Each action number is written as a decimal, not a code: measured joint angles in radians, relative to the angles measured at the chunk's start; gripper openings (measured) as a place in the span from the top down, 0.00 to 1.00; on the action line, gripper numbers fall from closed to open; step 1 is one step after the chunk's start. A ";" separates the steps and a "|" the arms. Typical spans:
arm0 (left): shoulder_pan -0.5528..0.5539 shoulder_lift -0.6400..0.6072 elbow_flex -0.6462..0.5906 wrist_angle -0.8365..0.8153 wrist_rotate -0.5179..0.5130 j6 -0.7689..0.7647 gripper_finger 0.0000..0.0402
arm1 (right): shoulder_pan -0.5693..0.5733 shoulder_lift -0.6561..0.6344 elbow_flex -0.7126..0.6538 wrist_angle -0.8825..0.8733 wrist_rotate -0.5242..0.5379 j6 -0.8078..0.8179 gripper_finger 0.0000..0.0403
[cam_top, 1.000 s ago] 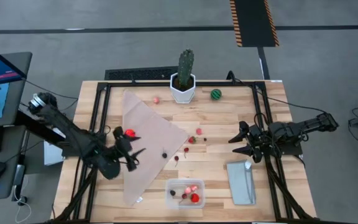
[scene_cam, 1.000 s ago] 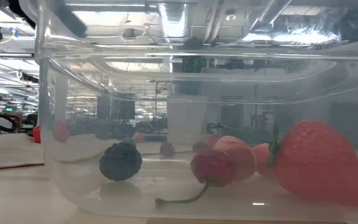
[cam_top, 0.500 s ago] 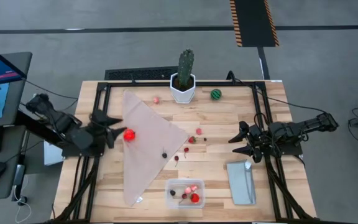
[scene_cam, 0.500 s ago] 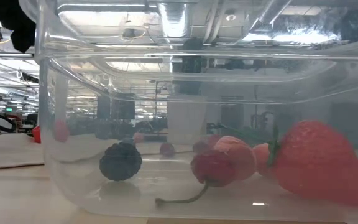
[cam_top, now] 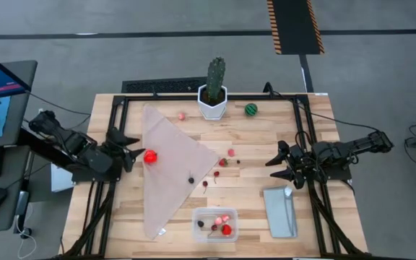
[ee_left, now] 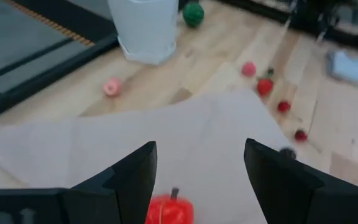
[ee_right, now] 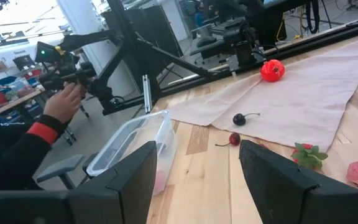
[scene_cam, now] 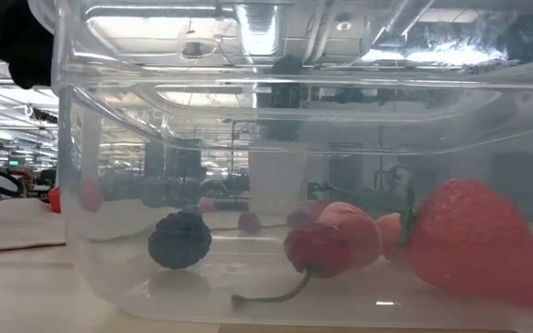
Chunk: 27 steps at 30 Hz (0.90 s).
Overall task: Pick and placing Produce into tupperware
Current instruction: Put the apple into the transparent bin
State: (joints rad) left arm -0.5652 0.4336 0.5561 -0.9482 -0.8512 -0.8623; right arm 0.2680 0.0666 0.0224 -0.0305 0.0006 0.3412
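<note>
The clear tupperware (cam_top: 215,223) stands near the table's front edge. It holds a strawberry (scene_cam: 475,242), a cherry (scene_cam: 315,250), a dark berry (scene_cam: 179,240) and pink bits. A red fruit (cam_top: 150,155) lies on the beige cloth (cam_top: 172,180), just ahead of my open left gripper (cam_top: 128,148), which touches nothing; in the left wrist view the red fruit (ee_left: 169,210) shows low between the fingers. Loose produce lies on the wood: a pink bit (cam_top: 182,115), a green ball (cam_top: 250,110), a strawberry (cam_top: 223,162) and cherries (cam_top: 205,183). My right gripper (cam_top: 274,165) waits open at the right.
A cactus in a white pot (cam_top: 214,90) stands at the far edge. A folded grey-blue cloth (cam_top: 280,211) lies near the right front, below my right gripper. Black frame rails run along both table sides. A person's hand (ee_right: 67,102) shows beyond the table in the right wrist view.
My left gripper has drawn back from over the cloth toward the table's left and far edges, rolling somewhat, its fingers still apart. The red fruit has stayed in its place on the cloth. My right arm has kept still.
</note>
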 joint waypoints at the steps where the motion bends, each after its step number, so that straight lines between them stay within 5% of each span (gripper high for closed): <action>1: 0.002 0.001 -0.007 -0.009 0.012 -0.001 0.42 | 0.000 0.000 0.000 0.000 0.000 0.000 0.37; 16: 0.173 0.055 -0.036 -0.051 0.292 -0.156 0.42 | 0.000 0.000 0.000 0.000 0.000 0.000 0.37; 27: 0.363 0.140 -0.036 0.136 0.404 -0.027 0.42 | 0.000 0.000 0.000 0.000 0.000 0.000 0.37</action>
State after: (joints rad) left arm -0.2024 0.5736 0.5198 -0.8119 -0.4474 -0.8898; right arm 0.2680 0.0666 0.0225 -0.0305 0.0006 0.3412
